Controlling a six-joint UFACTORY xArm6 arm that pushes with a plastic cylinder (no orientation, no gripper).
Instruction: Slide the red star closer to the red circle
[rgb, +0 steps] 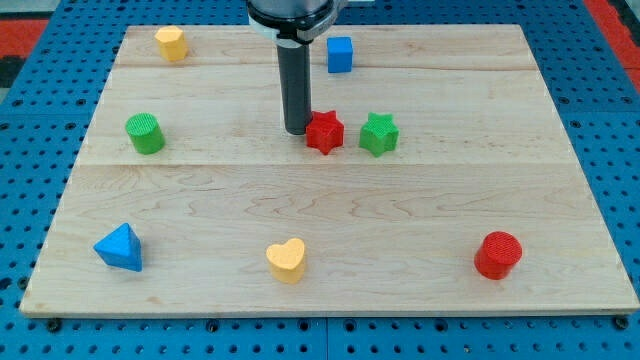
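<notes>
My tip (296, 131) ends a straight, dark, matte rod. Above it sits a wider black collar with a pale ring.

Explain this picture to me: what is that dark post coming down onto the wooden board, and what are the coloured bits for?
One camera looks down at a wooden board; its mounting is fixed. The post is a robot arm's rod. It has no hand and holds nothing; it only pushes blocks. My tip stands just left of the red star, about touching it. The job is sliding that star toward the red circle at lower right. Also there: green star, green circle, blue cube, blue triangle, yellow heart, and another yellow block.
</notes>
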